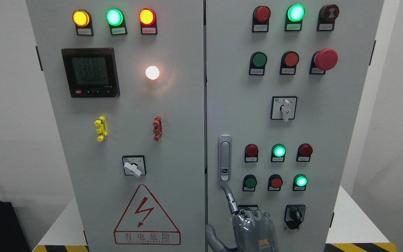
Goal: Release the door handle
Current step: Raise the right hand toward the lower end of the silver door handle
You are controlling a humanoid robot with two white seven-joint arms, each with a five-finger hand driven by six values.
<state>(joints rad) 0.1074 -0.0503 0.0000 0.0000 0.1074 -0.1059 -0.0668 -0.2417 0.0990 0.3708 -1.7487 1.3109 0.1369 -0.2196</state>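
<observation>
- Head view: the door handle (pixel 224 158) is seen lower centre of the frame, a silver swing handle lying flush in its housing at the left edge of the cabinet's right door (pixel 268 122).
- A robot hand (pixel 248 218) is seen at the bottom centre; from which side its arm enters cannot be told. One finger (pixel 228 196) is extended upward, its tip just below the handle; whether contact remains cannot be told. Nothing is seen to be grasped.
- If the hand is drawn back at an angle, the handle's lower end could be caught by the fingertip and popped out.
- The black selector switch (pixel 295 215) and the green button (pixel 249 182) lie near the hand and could be knocked by a sideways withdrawal.
</observation>
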